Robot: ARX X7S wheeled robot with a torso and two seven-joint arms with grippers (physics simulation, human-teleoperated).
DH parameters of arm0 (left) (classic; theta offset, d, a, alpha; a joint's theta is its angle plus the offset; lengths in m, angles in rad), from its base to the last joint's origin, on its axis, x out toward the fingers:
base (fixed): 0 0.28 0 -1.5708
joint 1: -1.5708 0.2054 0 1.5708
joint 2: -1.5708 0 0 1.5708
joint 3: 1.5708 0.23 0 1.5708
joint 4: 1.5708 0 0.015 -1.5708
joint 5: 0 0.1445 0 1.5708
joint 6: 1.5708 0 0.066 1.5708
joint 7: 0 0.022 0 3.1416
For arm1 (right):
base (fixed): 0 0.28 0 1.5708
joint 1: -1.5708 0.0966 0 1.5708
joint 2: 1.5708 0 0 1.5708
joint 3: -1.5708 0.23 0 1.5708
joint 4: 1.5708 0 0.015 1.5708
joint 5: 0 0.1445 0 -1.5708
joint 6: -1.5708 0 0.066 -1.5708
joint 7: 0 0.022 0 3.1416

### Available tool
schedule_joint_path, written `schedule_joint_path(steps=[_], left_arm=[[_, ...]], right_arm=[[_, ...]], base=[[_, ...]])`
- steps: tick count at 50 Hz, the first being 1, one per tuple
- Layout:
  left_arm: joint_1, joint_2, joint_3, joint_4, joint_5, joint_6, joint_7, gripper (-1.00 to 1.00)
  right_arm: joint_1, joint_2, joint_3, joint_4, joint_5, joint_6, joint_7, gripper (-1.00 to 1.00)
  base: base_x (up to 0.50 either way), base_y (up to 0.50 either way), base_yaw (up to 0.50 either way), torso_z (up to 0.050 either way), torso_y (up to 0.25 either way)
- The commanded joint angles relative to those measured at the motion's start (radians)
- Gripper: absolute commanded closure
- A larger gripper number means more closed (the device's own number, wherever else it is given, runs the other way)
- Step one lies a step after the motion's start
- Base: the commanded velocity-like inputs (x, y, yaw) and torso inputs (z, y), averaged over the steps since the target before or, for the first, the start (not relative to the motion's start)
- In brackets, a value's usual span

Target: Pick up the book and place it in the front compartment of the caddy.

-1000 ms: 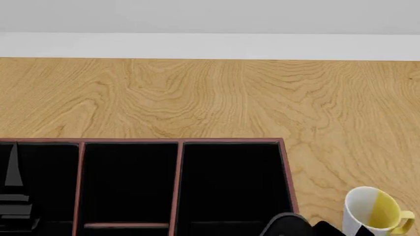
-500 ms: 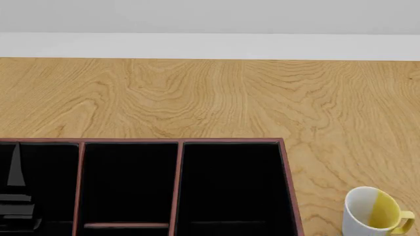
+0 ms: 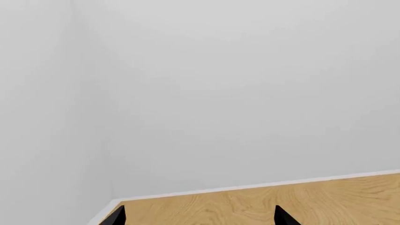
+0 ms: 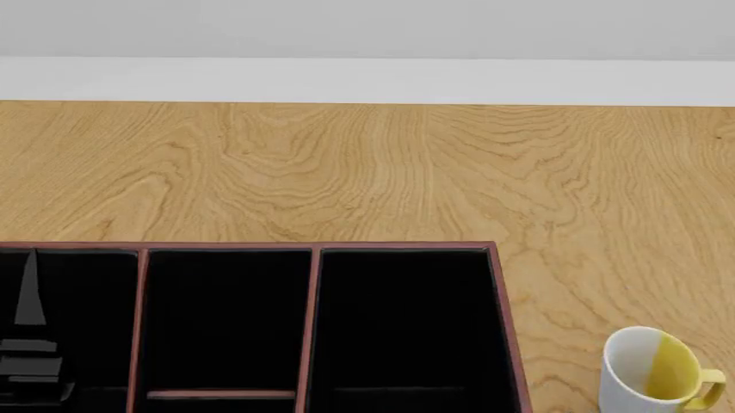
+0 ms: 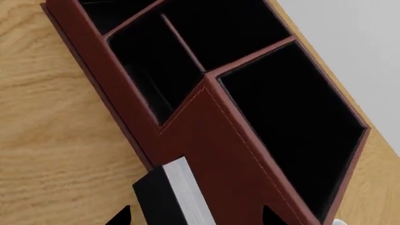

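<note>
The caddy sits at the near edge of the wooden worktop, its reddish-brown rims and dividers framing black wells, and in the head view only its far part shows, cut off at the bottom of the picture. The front compartment, the small middle well on the near side, has a short reddish cross divider closing its far end, and it looks bare inside, with a wider well alongside it toward the right. Out on the worktop just beyond the caddy's right rim stands a white-and-yellow mug, upright and apart from the tray. Over the leftmost well hangs the left gripper, a dark shape whose fingers I cannot make out well there; its own wrist camera shows two black fingertips spread well apart with nothing between them, pointed at the pale wall and the worktop's far edge. The right wrist camera looks down the caddy's tall leather-like outer wall from outside, and the book, black-covered with its pale page edge showing, sits between the right gripper's two black fingers, open wide around it, outside the caddy against its outer wall and near the worktop.
</note>
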Motion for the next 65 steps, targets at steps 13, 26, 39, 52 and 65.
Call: schedule_joint_path(steps=[13, 26, 39, 52, 65], left_arm=[[0.015, -0.007, -0.003, -0.004, -0.008, 0.016, -0.012, -1.0], [0.029, -0.012, -0.006, -0.013, -0.012, 0.039, -0.016, -1.0], [0.02, -0.016, -0.001, -0.009, -0.017, 0.028, -0.023, -1.0], [0.008, -0.02, 0.002, -0.003, -0.025, 0.014, -0.028, -1.0], [0.014, -0.024, -0.005, -0.006, -0.033, 0.022, -0.032, -1.0]], right_arm=[[-0.166, -0.043, 0.074, 0.03, -0.182, 0.07, -0.122, -1.0], [-0.245, -0.049, 0.118, 0.046, -0.297, 0.114, -0.201, -1.0], [-0.311, -0.059, 0.157, 0.056, -0.44, 0.151, -0.29, -1.0], [-0.343, -0.079, 0.17, 0.075, -0.585, 0.158, -0.4, -1.0], [-0.387, -0.087, 0.15, 0.081, -0.712, 0.135, -0.482, -1.0]], base=[[0.0, 0.0, 0.0, 0.0, 0.0], [0.0, 0.0, 0.0, 0.0, 0.0], [0.0, 0.0, 0.0, 0.0, 0.0], [0.0, 0.0, 0.0, 0.0, 0.0], [0.0, 0.0, 0.0, 0.0, 0.0]])
